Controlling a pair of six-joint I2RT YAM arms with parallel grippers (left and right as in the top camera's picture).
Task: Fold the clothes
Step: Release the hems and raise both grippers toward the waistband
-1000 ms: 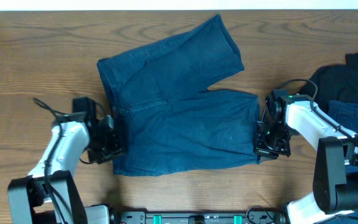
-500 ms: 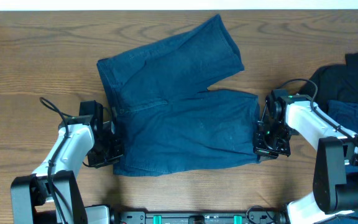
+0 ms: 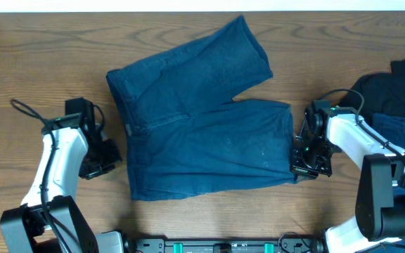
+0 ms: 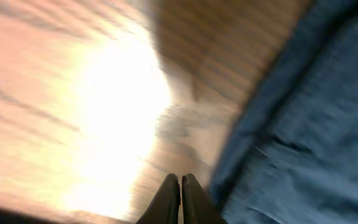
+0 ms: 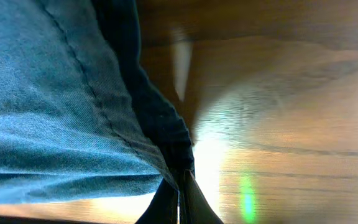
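The black top [image 3: 399,86] runs off the right edge.

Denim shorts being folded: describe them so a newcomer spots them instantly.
On the wooden table, look to the centre. The denim shorts lie spread flat there, legs splayed rightward; the black top and other denim sit heaped at the right edge.

You are getting open table [image 3: 34,63] left of the denim shorts [image 3: 202,140]. On your right, a black top [image 3: 392,84] and blue denim [image 3: 403,126] are crowding the edge.
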